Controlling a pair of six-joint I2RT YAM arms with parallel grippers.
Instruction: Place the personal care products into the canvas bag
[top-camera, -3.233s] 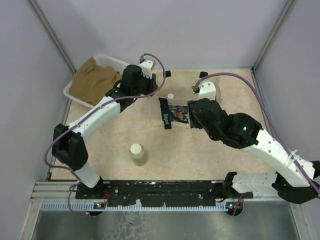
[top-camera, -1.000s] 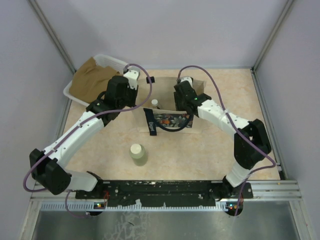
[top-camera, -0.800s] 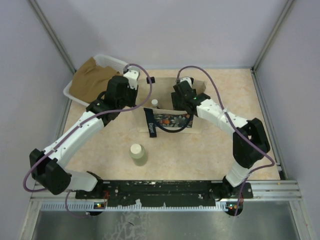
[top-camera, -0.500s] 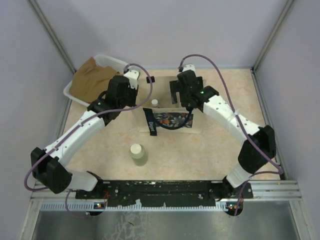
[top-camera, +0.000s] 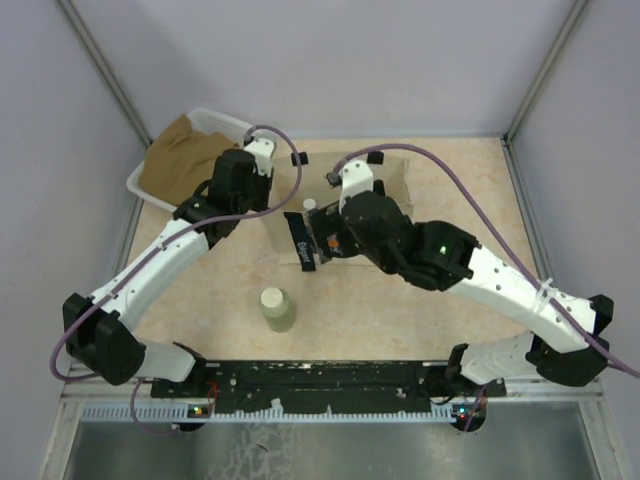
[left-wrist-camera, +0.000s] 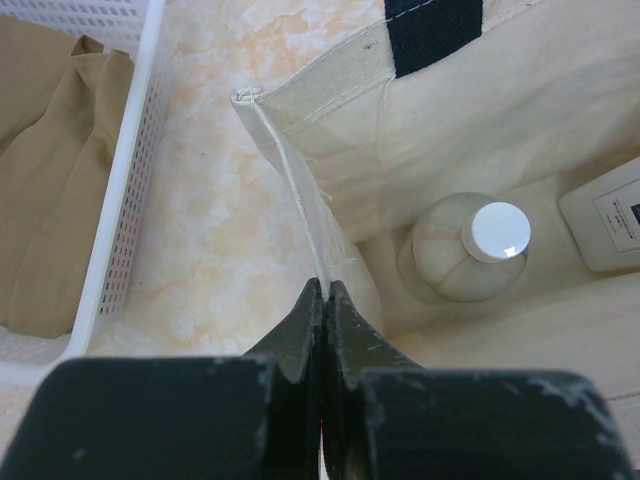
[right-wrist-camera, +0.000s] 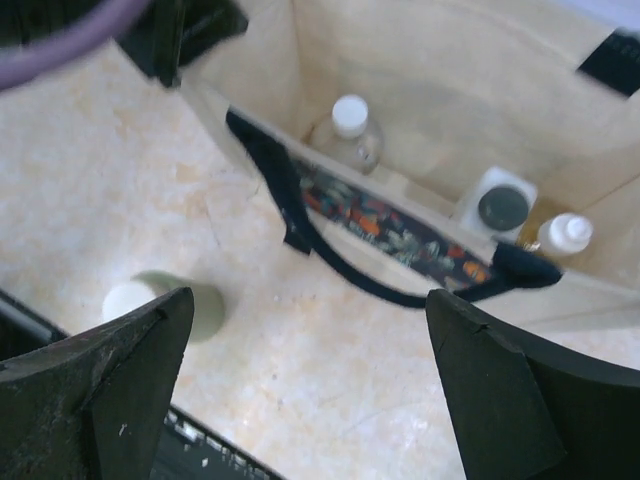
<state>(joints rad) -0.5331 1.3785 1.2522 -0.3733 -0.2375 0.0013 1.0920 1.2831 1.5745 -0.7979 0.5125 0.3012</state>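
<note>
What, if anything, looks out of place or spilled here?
Nothing is spilled or damaged. The pale green bottle sits alone on the table, outside the canvas bag, whose rim the left fingers pinch. The clear bottle, white bottle and amber bottle are inside.

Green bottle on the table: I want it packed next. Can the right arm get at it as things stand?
Probably yes. The green bottle stands alone in front of the bag, nothing crowding it; the right gripper is open and empty above the bag's front edge.
</note>
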